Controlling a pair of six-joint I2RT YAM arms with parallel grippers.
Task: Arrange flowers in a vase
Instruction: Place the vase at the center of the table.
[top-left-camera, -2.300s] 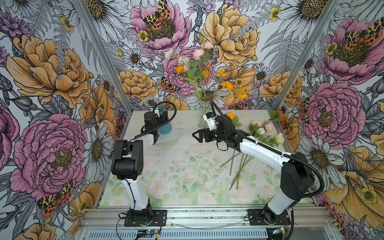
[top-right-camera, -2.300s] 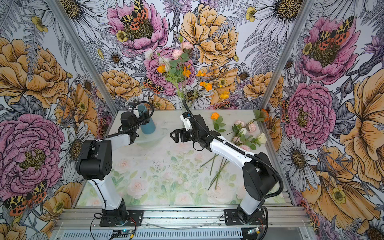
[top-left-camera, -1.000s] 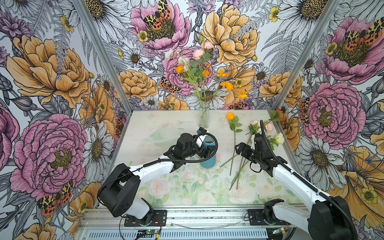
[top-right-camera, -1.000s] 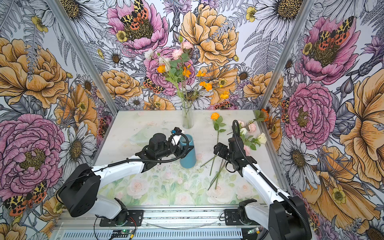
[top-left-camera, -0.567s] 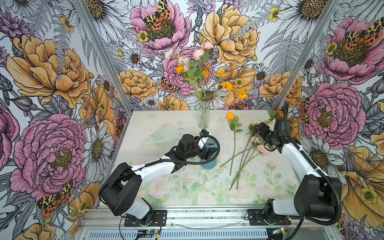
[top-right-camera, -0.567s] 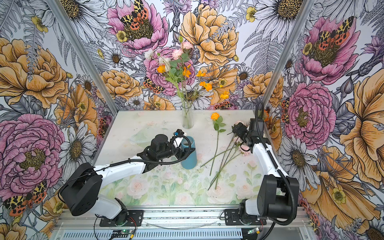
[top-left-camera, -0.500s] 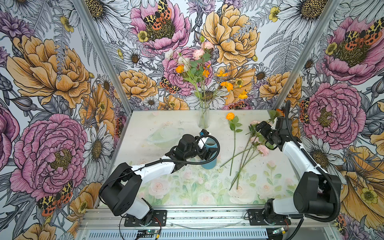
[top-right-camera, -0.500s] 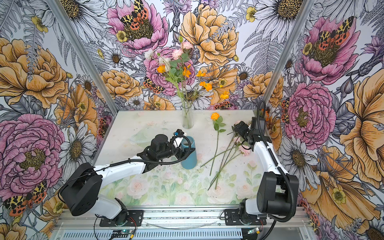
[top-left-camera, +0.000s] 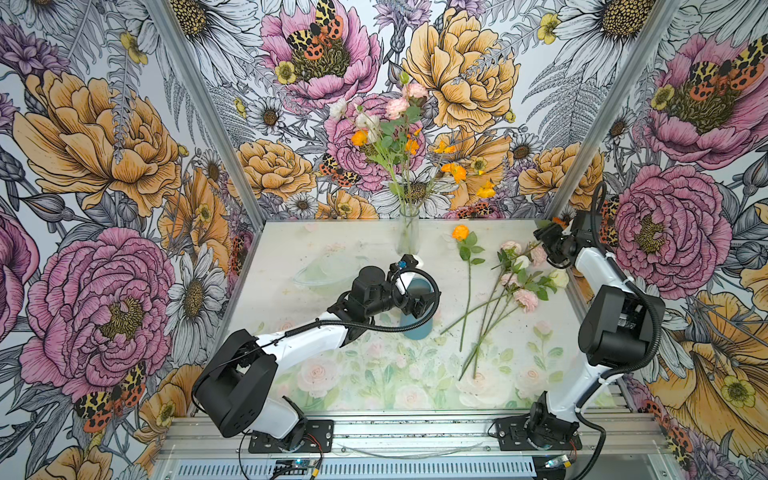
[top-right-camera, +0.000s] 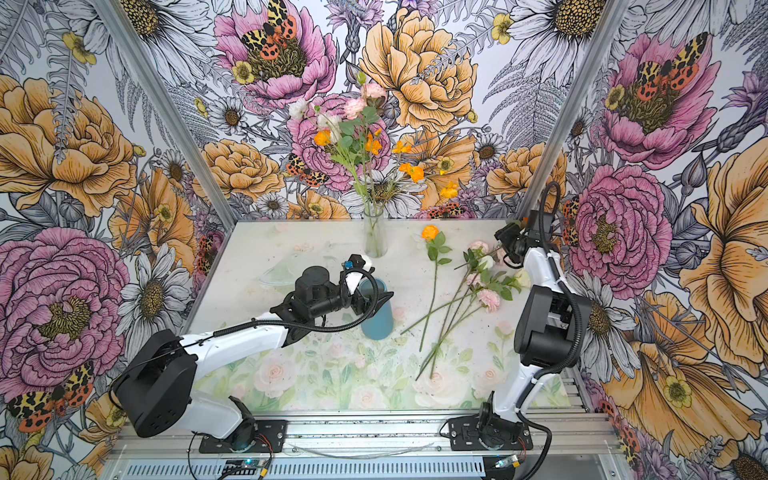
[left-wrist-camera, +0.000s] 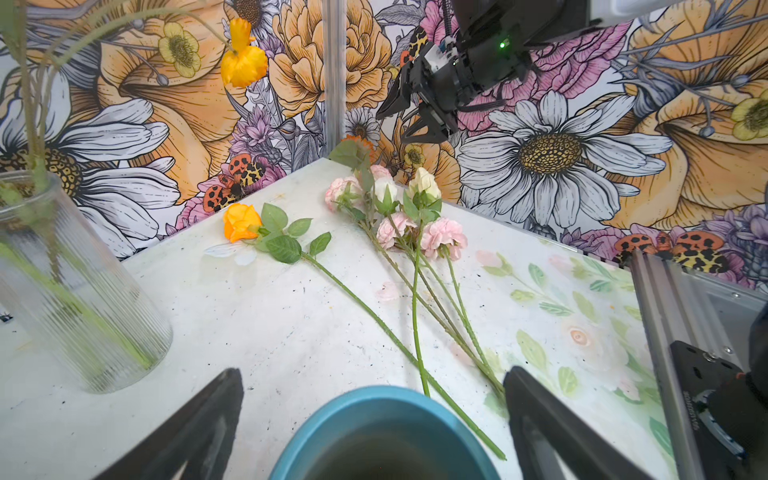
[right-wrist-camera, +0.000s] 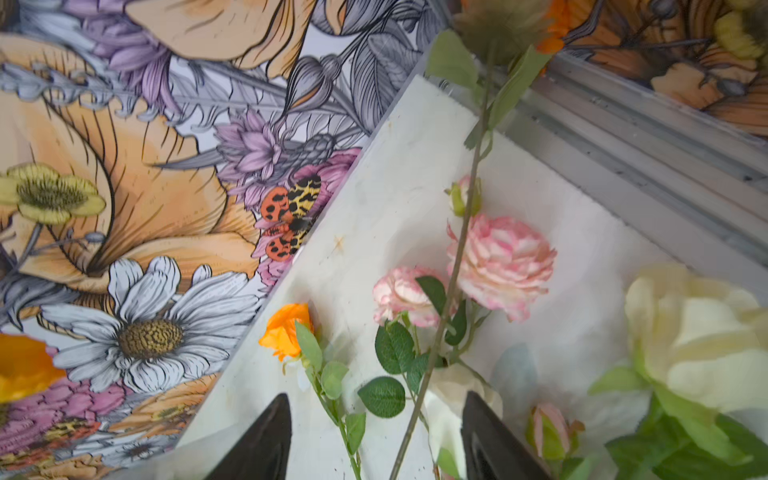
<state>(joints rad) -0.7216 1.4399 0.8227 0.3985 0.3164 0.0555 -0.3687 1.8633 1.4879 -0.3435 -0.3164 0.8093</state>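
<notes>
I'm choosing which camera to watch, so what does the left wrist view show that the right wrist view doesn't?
Only the left wrist view: the vase, the blue cup, and the right hand above the flowers. Only the right wrist view: a thin stem lined up between its open fingers, and a pink bud. Both: the orange rose, pink blooms and cream rose lying on the table.

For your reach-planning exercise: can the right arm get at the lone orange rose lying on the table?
Probably yes: the orange rose's bloom lies clear of the pink bunch, nothing covering it, though its stem crosses one of the bunch's, and the right gripper hovers nearby, jaws apart.
</notes>
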